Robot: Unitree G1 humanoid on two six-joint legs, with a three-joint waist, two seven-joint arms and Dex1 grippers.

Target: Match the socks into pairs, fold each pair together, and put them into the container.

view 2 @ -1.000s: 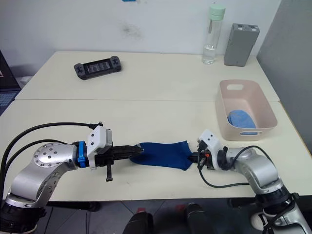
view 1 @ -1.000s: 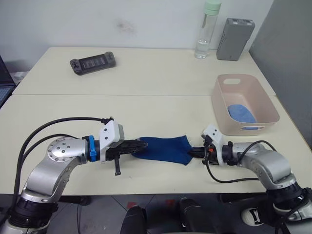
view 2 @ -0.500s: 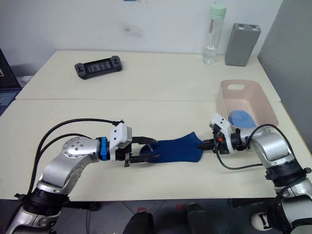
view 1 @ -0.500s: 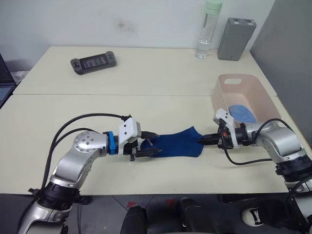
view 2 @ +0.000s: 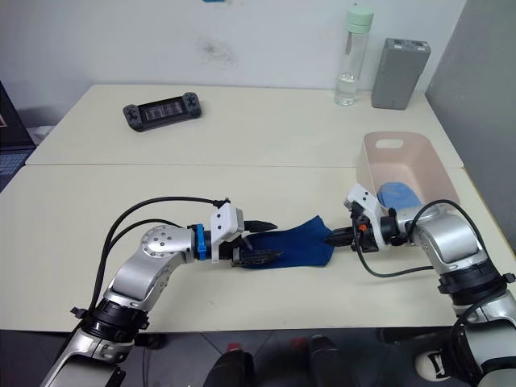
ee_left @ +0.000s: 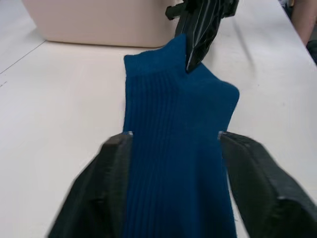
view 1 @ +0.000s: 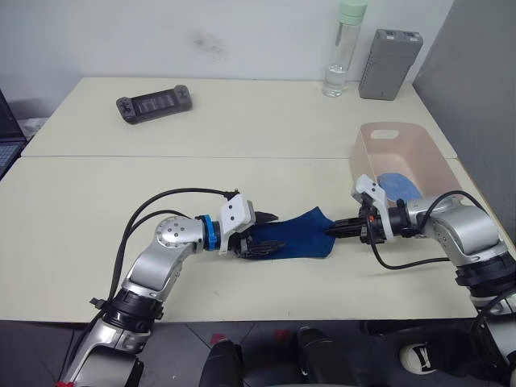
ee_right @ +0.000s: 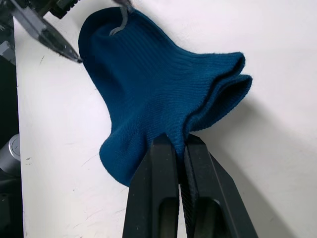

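Observation:
A dark navy pair of socks point(view 1: 297, 240) lies on the table with its right end held up, a little left of the container point(view 1: 439, 165). My right gripper point(view 1: 337, 230) is shut on the pair's right edge, pinching the doubled cuff point(ee_right: 218, 106) between its fingers point(ee_right: 166, 163). At the pair's left end my left gripper point(view 1: 264, 234) is open, one finger point(ee_left: 111, 163) on each side of the fabric point(ee_left: 173, 124). The container is a pale pink bin at the right, with a light blue sock point(view 1: 397, 185) inside it.
A clear bottle point(view 1: 340, 50) and a grey box point(view 1: 389, 53) stand at the back right. A black game controller point(view 1: 153, 103) lies at the back left. A laptop edge point(view 1: 6, 139) shows at the far left. Both arms reach in across the table's front edge.
My right gripper has drawn the navy pair's right end toward the bin. My left gripper has opened and slid right over the pair's left end.

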